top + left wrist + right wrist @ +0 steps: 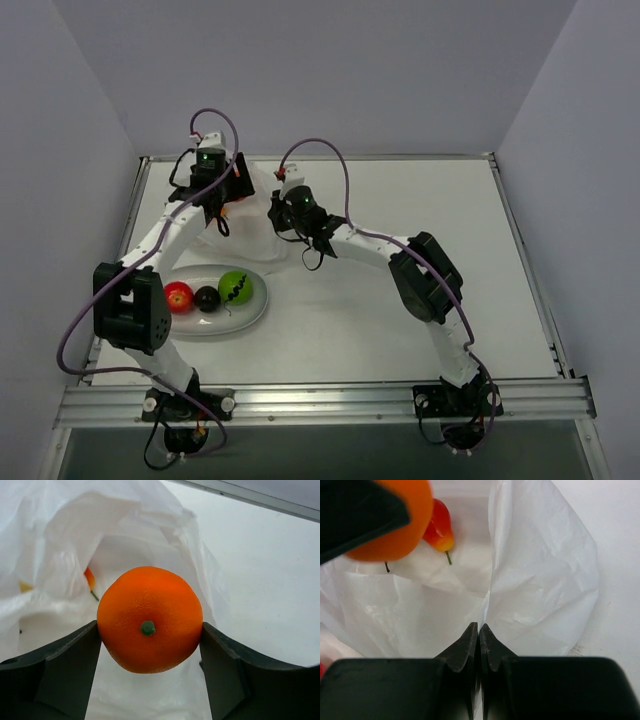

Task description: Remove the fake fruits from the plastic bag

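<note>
My left gripper [150,630] is shut on the orange [150,605], one finger on each side, and holds it above the open mouth of the white plastic bag [65,540]. In the top view this gripper [225,205] is over the bag [255,238] at the table's back left. My right gripper [479,628] is shut on the bag's edge [540,590] and holds it up; it also shows in the top view [282,213]. A red-and-yellow fruit [439,527] lies inside the bag. The red apple [178,297], the dark fruit [207,298] and the green fruit [237,288] lie on the plate [250,312].
The white oval plate sits in front of the bag near the left arm. Grey walls enclose the table on the left, back and right. The table's back edge [260,497] runs just behind the bag.
</note>
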